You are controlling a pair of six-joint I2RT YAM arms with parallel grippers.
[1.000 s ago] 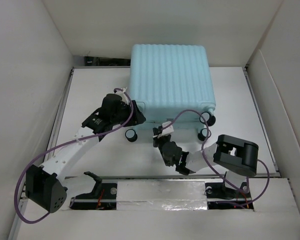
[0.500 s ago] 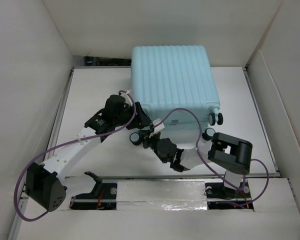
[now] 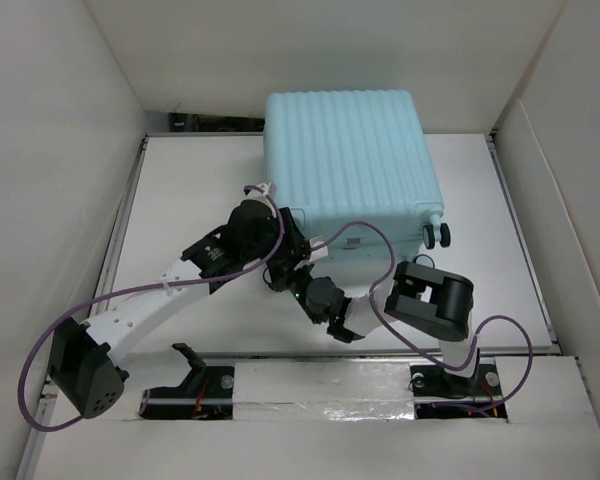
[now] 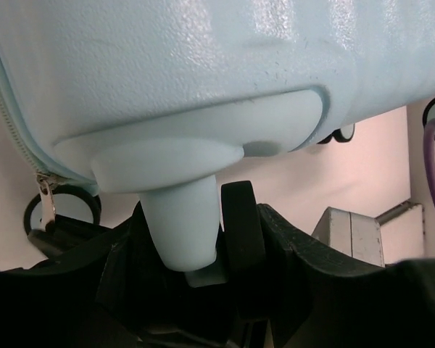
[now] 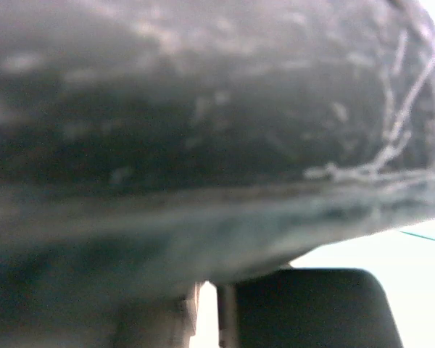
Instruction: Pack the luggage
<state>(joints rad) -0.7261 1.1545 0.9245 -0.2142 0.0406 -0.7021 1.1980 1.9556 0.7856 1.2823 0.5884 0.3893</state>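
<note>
White walls box in the white counter.

Top view: I see the luggage closed, ribbed shell up, lying at upper centre of the frame. One pair of wheels juts from its lower right corner. Left claw sits at the lower left corner of the case. Right claw sits just below it, almost touching. I cannot tell how either claw is set from this view.

Left wrist view: the pale shell fills the upper frame, with a zipper pull hanging at left. A caster on its pale stem drops between the black fingers, which press in on it from both sides, pinching it.

Right wrist view: a dark, blurred surface fills nearly the whole frame, with a strip of pale counter at lower right. The right claw is nearly pressed together.
</note>
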